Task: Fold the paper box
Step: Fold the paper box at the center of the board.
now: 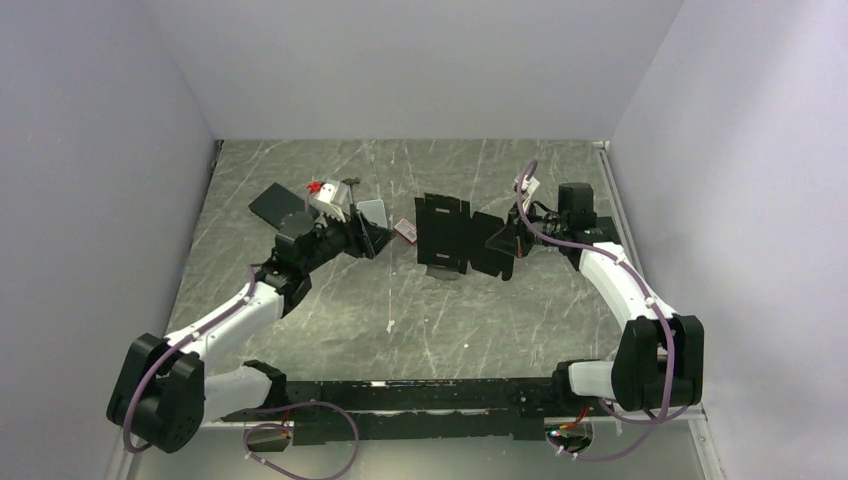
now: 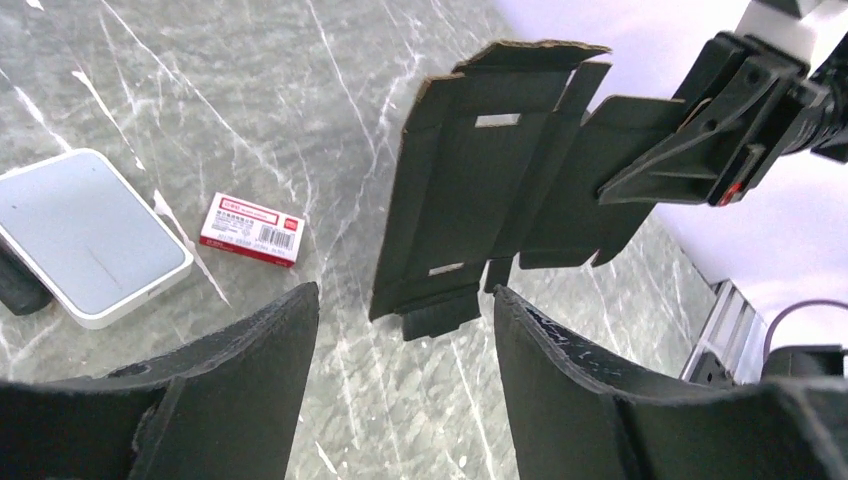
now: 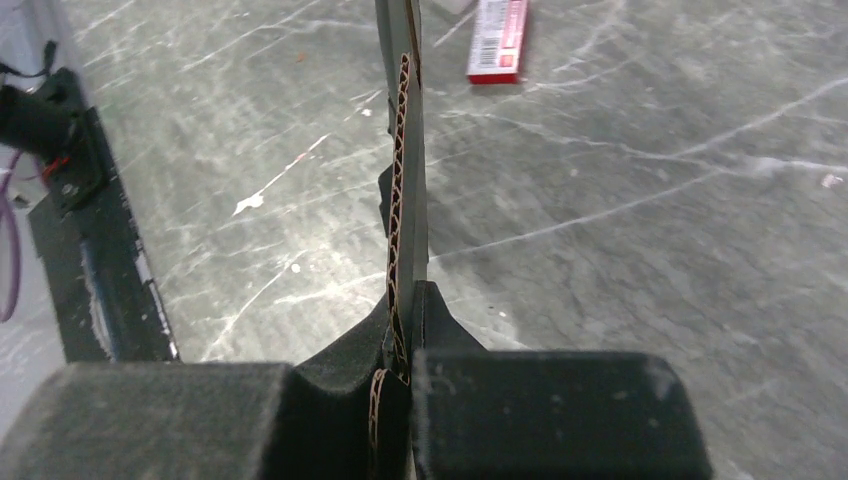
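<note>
The paper box (image 1: 455,235) is a flat black die-cut sheet with flaps and slots, held tilted up off the marble table near the middle. My right gripper (image 1: 497,240) is shut on its right flap. In the right wrist view the corrugated edge of the paper box (image 3: 405,170) runs straight up from between the shut right gripper (image 3: 408,310). My left gripper (image 1: 385,240) stands open just left of the sheet, apart from it. In the left wrist view the paper box (image 2: 480,190) hangs beyond the open left gripper (image 2: 405,295), with the right gripper (image 2: 650,180) clamped on its far side.
A silver-grey case (image 2: 90,235) and a small red-and-white box (image 2: 250,230) lie left of the sheet. A plain black slab (image 1: 275,205) rests at the back left. White walls close in the table, and a black rail (image 1: 420,400) runs along its near edge.
</note>
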You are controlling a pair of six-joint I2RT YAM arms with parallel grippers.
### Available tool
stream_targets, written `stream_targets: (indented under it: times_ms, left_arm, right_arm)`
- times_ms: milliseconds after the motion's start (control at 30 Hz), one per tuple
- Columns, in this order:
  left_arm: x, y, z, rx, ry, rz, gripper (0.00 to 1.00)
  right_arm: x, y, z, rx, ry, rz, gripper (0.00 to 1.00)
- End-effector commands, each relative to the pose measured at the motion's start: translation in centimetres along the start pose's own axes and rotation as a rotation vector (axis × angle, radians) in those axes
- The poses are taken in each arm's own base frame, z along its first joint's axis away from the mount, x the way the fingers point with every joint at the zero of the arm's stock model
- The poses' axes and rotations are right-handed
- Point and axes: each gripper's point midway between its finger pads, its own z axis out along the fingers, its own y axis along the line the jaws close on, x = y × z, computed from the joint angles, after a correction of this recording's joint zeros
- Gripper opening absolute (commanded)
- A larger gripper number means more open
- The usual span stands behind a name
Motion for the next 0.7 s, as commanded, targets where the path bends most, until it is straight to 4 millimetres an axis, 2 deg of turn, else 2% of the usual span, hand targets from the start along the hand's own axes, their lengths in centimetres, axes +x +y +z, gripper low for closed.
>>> stream_targets:
  times_ms: [0,167,367,600,667]
  left_arm:
    - [1.2,-0.7,0.0,0.084,0.053,0.073,0.7]
    - [1.5,-2.4,0.9,0.233,0.076,0.132,0.74]
    - [2.5,-2.9,2.7,0.316,0.128,0.056,0.7]
    - [2.9,-3.2,4.2,0.359,0.146,-0.067,0.42]
    - [2.8,-3.1,4.6,0.356,0.14,-0.089,0.32]
  right_arm:
    - [-2.7,2.9,-1.1,-0.135,-0.06,-0.147,0.0]
    - [-2.7,4.2,-1.6,-0.191,-0.065,-0.198,0.0]
    - [-2.7,4.1,-1.7,-0.189,-0.064,-0.194,0.0]
    - [-2.6,3.5,-1.4,-0.16,-0.06,-0.172,0.0]
    - [-2.6,3.4,-1.4,-0.157,-0.06,-0.166,0.0]
